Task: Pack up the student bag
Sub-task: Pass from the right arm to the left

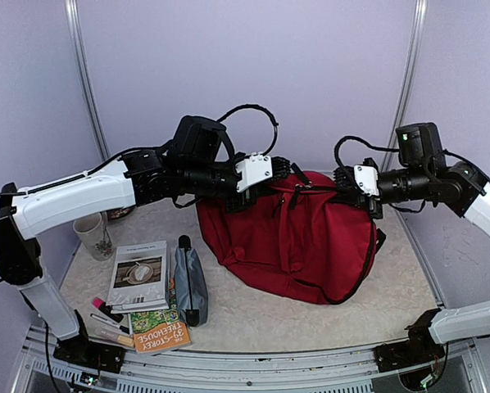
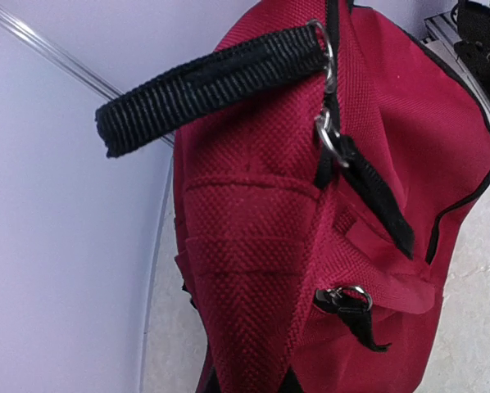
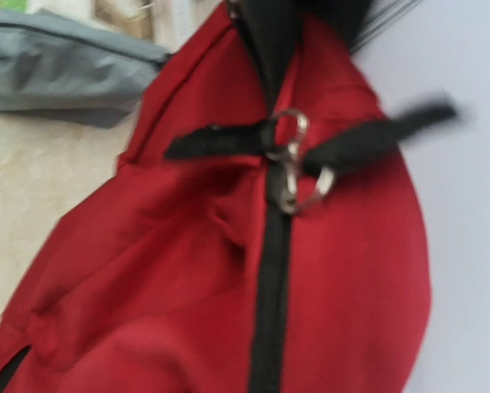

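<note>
Nearest me on the bench point(image 1: 253, 315), at the left, lie an orange book point(image 1: 159, 334), a booklet point(image 1: 140, 274) and a grey pouch point(image 1: 190, 282). The student bag point(image 1: 298, 241) sits mid-bench. My right jaws are pinched together on its top edge by the zipper. My left jaws reach that top too, but I cannot tell their state.

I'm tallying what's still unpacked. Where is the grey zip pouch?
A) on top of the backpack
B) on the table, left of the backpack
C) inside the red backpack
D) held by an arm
B: the grey zip pouch lies on the table, between the red backpack and the booklet.
</note>
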Action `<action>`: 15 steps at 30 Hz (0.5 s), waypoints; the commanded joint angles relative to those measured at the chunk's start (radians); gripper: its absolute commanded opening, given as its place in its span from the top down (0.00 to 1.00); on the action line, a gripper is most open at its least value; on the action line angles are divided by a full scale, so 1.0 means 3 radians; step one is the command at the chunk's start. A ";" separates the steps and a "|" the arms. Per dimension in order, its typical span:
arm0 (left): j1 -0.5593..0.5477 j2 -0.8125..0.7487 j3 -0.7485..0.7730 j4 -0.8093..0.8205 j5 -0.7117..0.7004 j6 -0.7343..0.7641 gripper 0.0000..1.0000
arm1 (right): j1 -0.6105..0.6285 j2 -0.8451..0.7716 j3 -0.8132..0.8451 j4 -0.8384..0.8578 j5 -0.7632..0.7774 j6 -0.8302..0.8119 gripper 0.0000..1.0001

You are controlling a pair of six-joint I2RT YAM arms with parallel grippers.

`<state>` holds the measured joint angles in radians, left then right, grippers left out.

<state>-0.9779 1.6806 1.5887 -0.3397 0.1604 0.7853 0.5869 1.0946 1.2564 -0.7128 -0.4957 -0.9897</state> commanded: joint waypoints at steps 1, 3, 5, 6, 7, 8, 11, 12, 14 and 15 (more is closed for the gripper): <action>0.0135 -0.0222 -0.0143 0.0520 0.0430 -0.0771 1.00 | 0.0015 -0.0176 -0.0318 0.1198 0.0113 0.0581 0.62; 0.0238 -0.0269 -0.0190 0.0725 0.0287 -0.1201 1.00 | 0.0012 -0.0180 -0.0351 0.1498 0.0203 0.1009 0.37; 0.0249 -0.0249 -0.0122 0.0625 -0.0009 -0.1405 1.00 | 0.0016 -0.0156 -0.0254 0.1612 0.0091 0.1446 0.20; 0.0239 -0.0238 -0.0094 0.0556 -0.0170 -0.1457 1.00 | 0.0017 -0.0141 -0.0192 0.1663 0.0016 0.1665 0.16; 0.0223 -0.0237 -0.0093 0.0513 -0.0395 -0.1508 1.00 | 0.0017 -0.0126 -0.0137 0.1762 -0.0061 0.2025 0.14; 0.0199 -0.0251 -0.0127 0.0510 -0.0547 -0.1558 1.00 | 0.0020 -0.0121 -0.0125 0.1878 -0.0097 0.2294 0.14; 0.0135 -0.0371 -0.0361 0.0609 -0.0777 -0.1705 1.00 | 0.0165 -0.0115 -0.0177 0.2308 0.0184 0.2876 0.26; 0.0124 -0.0424 -0.0451 0.0650 -0.0764 -0.1774 1.00 | 0.0254 -0.0094 -0.0147 0.2384 0.0377 0.2962 0.30; 0.0124 -0.0537 -0.0614 0.0762 -0.0728 -0.1943 1.00 | 0.0454 0.0010 -0.0004 0.2330 0.0717 0.2940 0.35; 0.0129 -0.0598 -0.0697 0.0824 -0.0715 -0.2024 1.00 | 0.0578 0.0089 0.0086 0.2239 0.0925 0.2868 0.36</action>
<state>-0.9333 1.5959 1.4483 -0.2203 -0.0105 0.3218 0.6548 1.0718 1.1969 -0.1246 -0.4137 -0.2741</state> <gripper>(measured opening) 0.036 0.665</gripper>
